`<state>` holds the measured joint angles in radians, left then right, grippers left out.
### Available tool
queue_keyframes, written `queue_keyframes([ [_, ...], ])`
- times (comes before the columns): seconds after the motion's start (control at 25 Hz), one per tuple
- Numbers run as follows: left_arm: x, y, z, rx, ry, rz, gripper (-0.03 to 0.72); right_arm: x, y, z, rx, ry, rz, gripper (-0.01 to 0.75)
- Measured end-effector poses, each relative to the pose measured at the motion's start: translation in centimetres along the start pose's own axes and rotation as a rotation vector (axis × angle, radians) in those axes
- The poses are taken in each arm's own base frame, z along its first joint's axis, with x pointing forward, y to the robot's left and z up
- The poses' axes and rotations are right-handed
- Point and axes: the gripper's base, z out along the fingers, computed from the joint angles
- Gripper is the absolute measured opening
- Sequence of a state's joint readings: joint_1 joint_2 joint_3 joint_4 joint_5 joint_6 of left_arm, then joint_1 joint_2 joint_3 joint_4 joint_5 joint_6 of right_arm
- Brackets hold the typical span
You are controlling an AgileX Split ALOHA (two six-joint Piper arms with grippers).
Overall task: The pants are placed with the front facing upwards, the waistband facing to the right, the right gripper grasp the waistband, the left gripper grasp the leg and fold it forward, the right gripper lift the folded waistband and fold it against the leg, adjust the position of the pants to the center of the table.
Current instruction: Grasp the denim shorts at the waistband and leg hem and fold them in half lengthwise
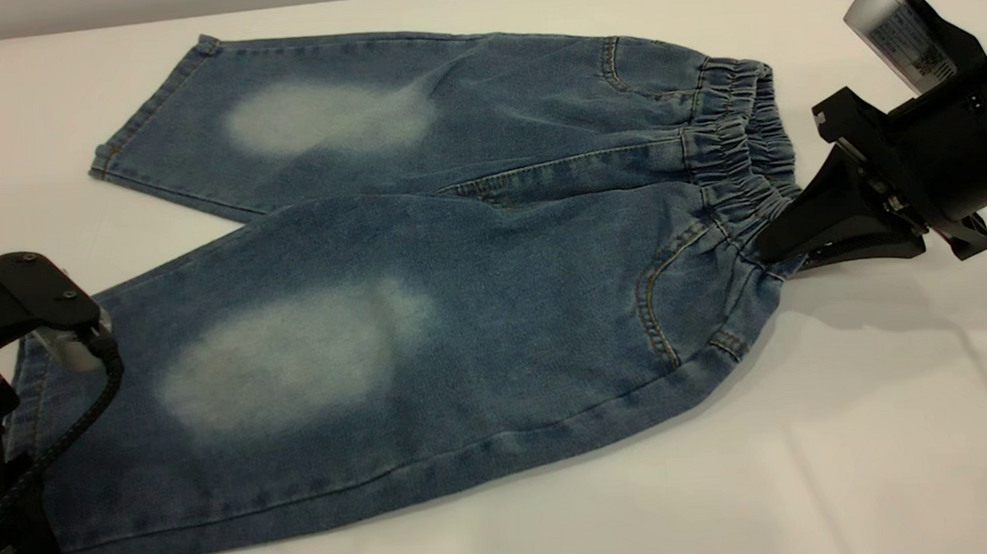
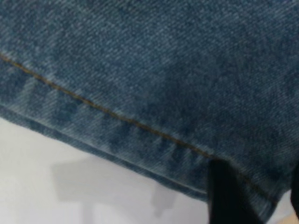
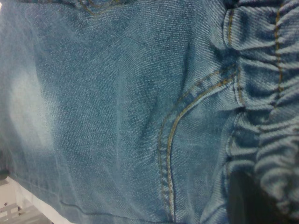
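Note:
The blue denim pants lie flat on the white table, front up with a pale oval on each leg, legs pointing left. The ruffled waistband is at the right end. My right gripper comes in from the right and is shut on the waistband's near part; its wrist view shows one dark finger against the gathers. My left gripper sits over the near leg's hem at the far left. Its fingers stand apart with the hem's denim between them.
Bare white tabletop runs along the front and to the right of the pants. The far leg's hem lies close to the table's back edge. The left arm's cable drapes over the near leg.

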<state>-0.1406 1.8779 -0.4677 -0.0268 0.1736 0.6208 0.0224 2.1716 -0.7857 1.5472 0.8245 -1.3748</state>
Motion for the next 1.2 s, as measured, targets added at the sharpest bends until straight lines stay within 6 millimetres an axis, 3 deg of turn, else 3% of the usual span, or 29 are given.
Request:
queue_keyframes([
  [0.4,-0.1,0.1,0.5,0.002,0.011,0.016,0.152,0.0,0.0,0.0,0.000,0.000,0.000,0.064],
  [0.6,-0.1,0.1,0.5,-0.002,0.009,0.013,0.045,0.0,0.0,0.0,-0.001,0.000,0.000,0.064],
  [0.8,-0.2,0.2,0.1,-0.010,-0.003,0.011,0.036,0.0,0.1,0.0,-0.007,0.001,-0.001,0.064],
  [0.92,-0.1,0.1,-0.9,-0.019,-0.020,-0.001,0.035,0.1,0.3,0.0,-0.038,0.008,0.006,0.065],
  [1.2,0.0,0.0,-5.6,-0.063,-0.086,0.000,0.035,-0.1,1.7,-1.4,-0.035,0.033,-0.002,0.065],
])
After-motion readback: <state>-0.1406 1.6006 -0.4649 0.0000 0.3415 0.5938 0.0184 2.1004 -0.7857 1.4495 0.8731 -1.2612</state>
